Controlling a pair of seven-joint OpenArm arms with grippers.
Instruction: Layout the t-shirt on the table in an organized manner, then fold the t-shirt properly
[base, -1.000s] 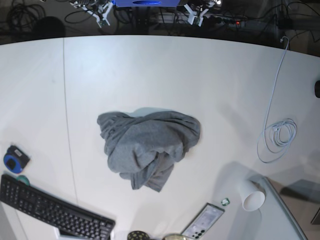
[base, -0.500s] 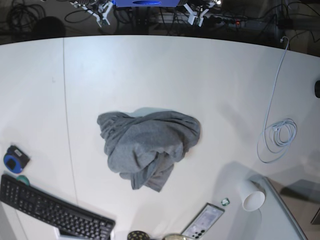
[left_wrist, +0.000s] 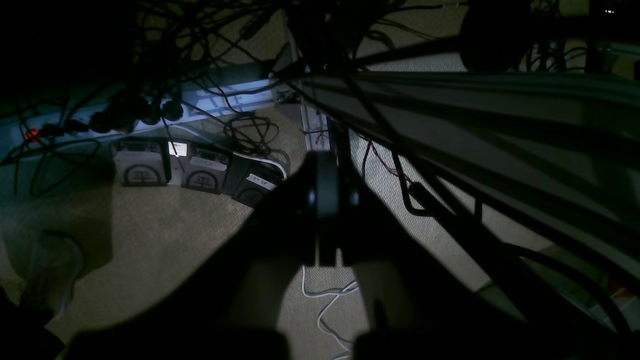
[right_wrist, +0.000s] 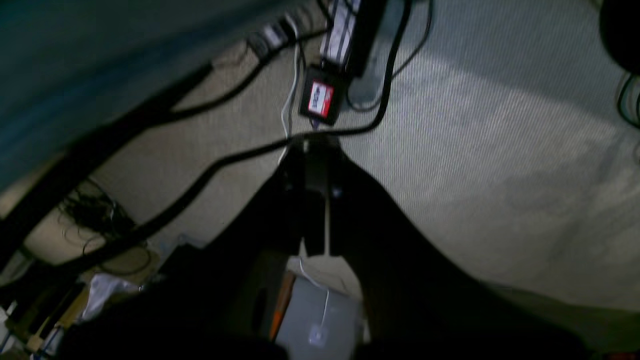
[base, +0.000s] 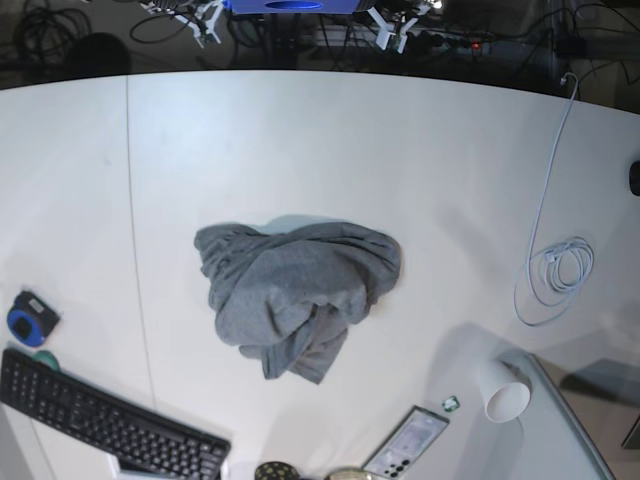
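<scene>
- Base view: the t-shirt (base: 295, 298) lies crumpled in a heap near the middle of the table (base: 300, 140), well clear of both arms, which show only as white tips at the far edge: the right gripper (base: 207, 20) on this view's left, the left gripper (base: 388, 25) on its right. Neither touches the cloth.
- Around the heap, on the near side away from the grippers: a white paper cup (base: 503, 391) tipped on its side, what is in it I cannot tell; a phone (base: 405, 443); a black keyboard (base: 105, 425); a blue tape measure (base: 28, 317). A coiled white cable (base: 556, 268) lies off to the side of the left gripper's reach.
- Left wrist view: the left gripper (left_wrist: 327, 210) hangs over carpet, jaws pressed together, holding nothing. Beyond it lie a power strip (left_wrist: 150, 107), tangled black wires and three grey boxes (left_wrist: 192, 172).
- Right wrist view: the right gripper (right_wrist: 314, 200) also points at the floor, jaws together and empty. A black cable (right_wrist: 240, 150) crosses just past its tips, and a red-labelled adapter (right_wrist: 320, 99) sits right ahead.
</scene>
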